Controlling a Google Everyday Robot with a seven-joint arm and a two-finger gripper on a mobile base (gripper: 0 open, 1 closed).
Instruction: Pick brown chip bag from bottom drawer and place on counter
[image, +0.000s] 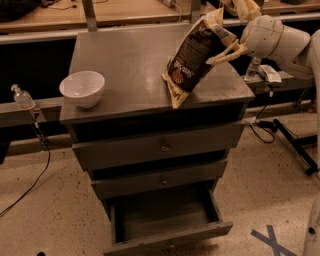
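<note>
The brown chip bag (192, 55) leans tilted on the right part of the counter (130, 60), its lower cream end touching the top near the front right edge. My gripper (214, 46) reaches in from the right and is open at the bag's upper part. The bottom drawer (170, 241) is pulled out below and looks empty inside.
A white bowl (82, 88) stands at the counter's left front corner. The two upper drawers (161, 147) are closed. A small bottle (22, 96) sits on a ledge to the left. A wooden bench (125, 10) runs behind. Cables (280, 131) lie on the floor at right.
</note>
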